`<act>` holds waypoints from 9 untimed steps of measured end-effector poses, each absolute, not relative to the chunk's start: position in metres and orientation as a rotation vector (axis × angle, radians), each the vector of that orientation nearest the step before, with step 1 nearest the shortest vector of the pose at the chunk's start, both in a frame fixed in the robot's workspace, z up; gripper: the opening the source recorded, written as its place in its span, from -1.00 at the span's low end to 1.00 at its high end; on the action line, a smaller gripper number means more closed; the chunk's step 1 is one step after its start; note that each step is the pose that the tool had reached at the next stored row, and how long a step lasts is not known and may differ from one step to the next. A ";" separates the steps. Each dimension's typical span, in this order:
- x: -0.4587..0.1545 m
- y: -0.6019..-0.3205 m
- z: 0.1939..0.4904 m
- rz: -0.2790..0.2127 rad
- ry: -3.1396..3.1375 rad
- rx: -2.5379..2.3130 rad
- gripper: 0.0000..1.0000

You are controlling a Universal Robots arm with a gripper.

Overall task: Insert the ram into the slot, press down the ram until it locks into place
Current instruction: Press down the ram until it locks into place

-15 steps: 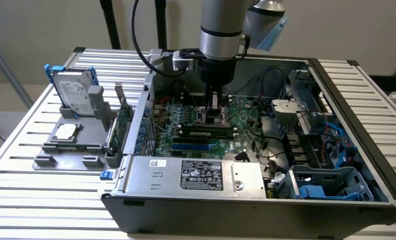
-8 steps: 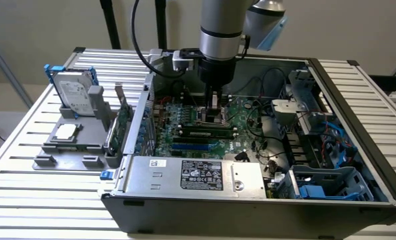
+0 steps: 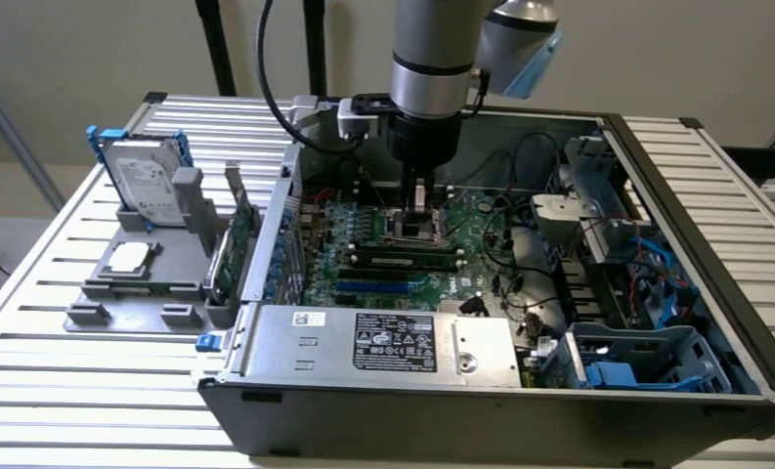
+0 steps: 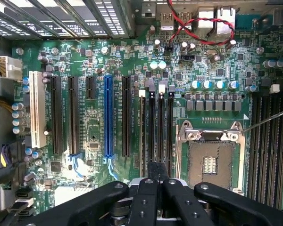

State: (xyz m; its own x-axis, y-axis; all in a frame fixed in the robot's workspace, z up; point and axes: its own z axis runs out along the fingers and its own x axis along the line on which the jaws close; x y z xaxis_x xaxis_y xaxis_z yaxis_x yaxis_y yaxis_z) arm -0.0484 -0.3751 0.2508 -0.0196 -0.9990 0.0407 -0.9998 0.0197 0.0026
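The ram [image 3: 401,262] is a thin green stick with dark chips. It stands on edge in a long black slot [image 4: 142,96], the one of the parallel group farthest from the silver CPU socket [image 4: 211,160]. In the wrist view the ram [image 4: 142,134] appears as a narrow pale edge, with empty black sockets [image 4: 161,127] beside it. My gripper [image 3: 420,205] hangs from the arm over the board near the CPU socket [image 3: 413,231]. The gripper [image 4: 158,172] is shut with nothing between its black fingers. I cannot tell whether it touches the board.
The open computer case [image 3: 700,244] lies on a slatted table [image 3: 48,322]. A blue slot [image 4: 107,117] lies beside the memory group. A labelled metal box [image 3: 374,342], cables and a blue plastic cage [image 3: 635,366] crowd the case. A grey fixture [image 3: 133,283] carries a hard drive [image 3: 146,181] and an upright green card [image 3: 239,244].
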 end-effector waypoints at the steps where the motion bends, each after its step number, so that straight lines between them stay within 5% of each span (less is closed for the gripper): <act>1: -0.048 -0.375 0.251 0.038 -2.222 2.179 -0.79; 9: -0.048 -0.375 0.251 0.008 -2.236 2.193 -0.79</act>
